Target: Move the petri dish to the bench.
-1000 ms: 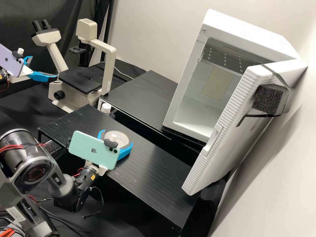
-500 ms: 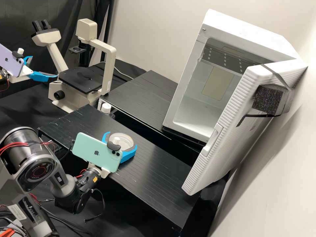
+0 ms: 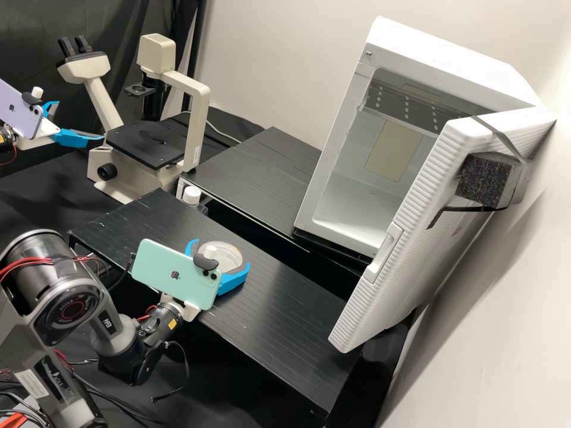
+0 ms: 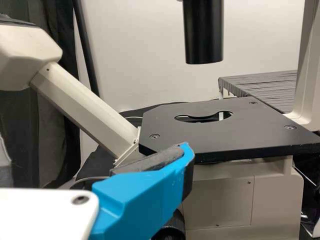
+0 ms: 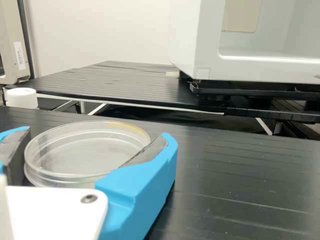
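Note:
My right gripper (image 3: 219,259) is low at the front black bench (image 3: 285,309), its two blue fingers shut on the round clear petri dish (image 3: 221,255). In the right wrist view the petri dish (image 5: 87,150) sits level between the pads of the right gripper (image 5: 95,155); whether its base touches the bench cannot be told. My left gripper (image 3: 80,122) stands open and empty at the far left, beside the microscope. One of its blue fingers (image 4: 145,195) shows in the left wrist view, in front of the microscope stage (image 4: 240,130).
A cream microscope (image 3: 193,119) stands at the back left. A white-capped bottle (image 3: 191,195) is between the front bench and the rear black bench (image 3: 256,172). The white incubator (image 3: 333,178) has its ribbed door (image 3: 410,220) open, reaching toward the front bench's right end.
My right gripper and the petri dish have shifted a little to the right and toward the front, then nearly stopped. The left arm has kept still.

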